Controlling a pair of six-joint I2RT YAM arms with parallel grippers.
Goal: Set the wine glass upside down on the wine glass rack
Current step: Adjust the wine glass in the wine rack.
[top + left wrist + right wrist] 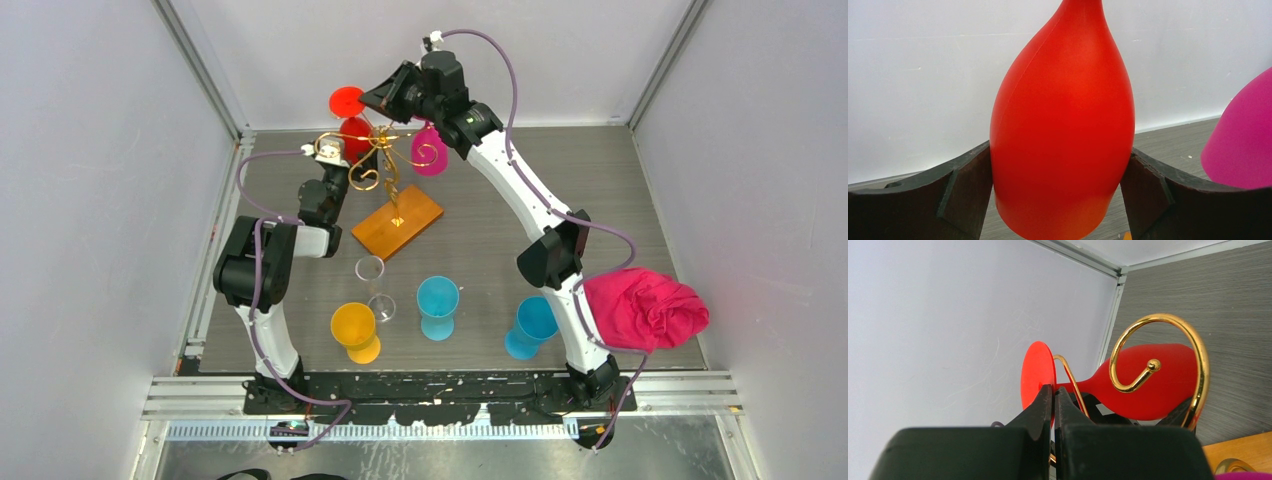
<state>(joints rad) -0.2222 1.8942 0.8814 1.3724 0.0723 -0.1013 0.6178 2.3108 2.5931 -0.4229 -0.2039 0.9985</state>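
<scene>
Upper centre, overhead view: the red plastic wine glass (355,135) hangs bowl-down, foot uppermost, its stem between the curled arms of the gold wire wine glass rack (385,150) with orange-brown wooden base. My left gripper (1060,170), spread wide, has a pad against each flank of the bowl, I judge to bear its weight while the foot seats. My right gripper (1053,390), fingers pressed together, sits at the foot's rim, probably steadying it; whether it nips a wire I cannot tell.
</scene>
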